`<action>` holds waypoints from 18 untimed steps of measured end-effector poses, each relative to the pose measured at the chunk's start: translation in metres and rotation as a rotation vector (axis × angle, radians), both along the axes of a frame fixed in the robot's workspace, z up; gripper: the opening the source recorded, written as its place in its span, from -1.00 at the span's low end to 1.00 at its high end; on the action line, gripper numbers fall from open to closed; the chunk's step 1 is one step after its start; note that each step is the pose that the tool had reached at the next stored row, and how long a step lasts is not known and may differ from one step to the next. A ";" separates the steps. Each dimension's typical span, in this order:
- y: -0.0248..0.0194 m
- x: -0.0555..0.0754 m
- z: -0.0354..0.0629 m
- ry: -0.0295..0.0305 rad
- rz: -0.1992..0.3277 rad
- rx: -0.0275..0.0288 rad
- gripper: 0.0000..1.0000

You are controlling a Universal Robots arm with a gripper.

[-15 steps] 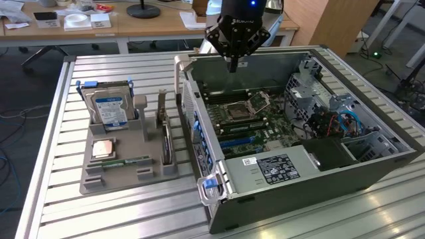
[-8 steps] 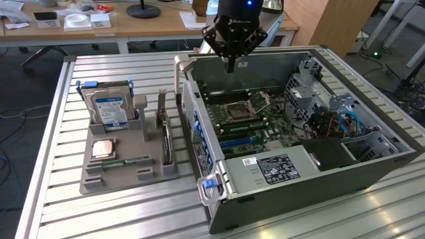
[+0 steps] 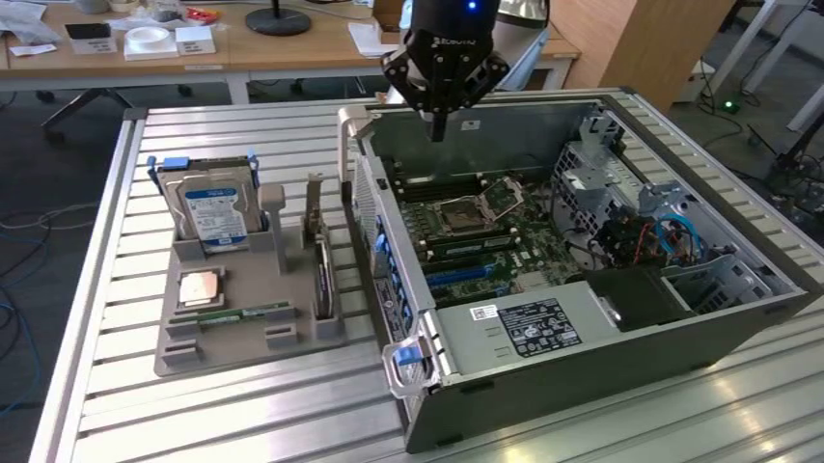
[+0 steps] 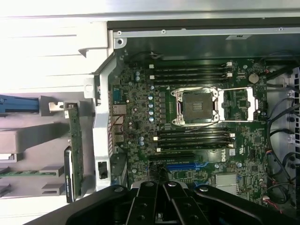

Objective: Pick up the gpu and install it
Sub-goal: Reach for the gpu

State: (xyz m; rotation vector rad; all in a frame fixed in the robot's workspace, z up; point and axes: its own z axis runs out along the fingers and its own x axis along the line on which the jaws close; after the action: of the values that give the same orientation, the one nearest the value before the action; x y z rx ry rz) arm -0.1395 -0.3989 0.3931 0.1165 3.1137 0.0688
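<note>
One claw: the claw point(image 3: 438, 123) hangs above the open computer case point(image 3: 605, 328), near the case's far corner on the exterior view's left. Its fingers are pressed together with nothing between them.
Task's thing: the gpu point(image 3: 322, 280) stands on edge in a slot of the grey holder point(image 3: 245, 352) on the desk point(image 3: 103, 405). It is outside the case and not yet picked up.
Direction from claw: the gpu lies toward the exterior view's left and nearer that camera than the claw (the case's side wall stands between the two).
Long axis: the card runs roughly alongside that side wall, far to near in the exterior view. Its thin edge faces up, and what looks like its silver bracket rises at the far end.
Wrist view: the same card point(image 4: 74, 150) shows as a narrow green strip with a dark cooler against it, just outside the case wall. The claw point(image 4: 164, 192) sits over the motherboard point(image 4: 197, 140).
Neighbours: the hard drive point(image 3: 212, 207) stands in the same holder, farther toward the exterior view's left. The memory stick point(image 3: 238, 313) lies low, nearer the camera than the drive.
Gap: claw and gpu are well apart, not touching.
Judgement: what matters most is the sideways offset across the wall. A grip would have to span the card's thickness, not its length.
</note>
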 end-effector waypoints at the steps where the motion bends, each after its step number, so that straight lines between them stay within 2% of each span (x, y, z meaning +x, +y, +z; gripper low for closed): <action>1: 0.0000 -0.001 0.0000 0.0000 0.000 0.0000 -0.79; 18: 0.0000 -0.023 -0.0002 -0.0001 0.000 0.0001 -0.79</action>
State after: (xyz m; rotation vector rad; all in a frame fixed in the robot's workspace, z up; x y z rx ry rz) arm -0.1626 -0.3989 0.3929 0.1166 3.1136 0.0689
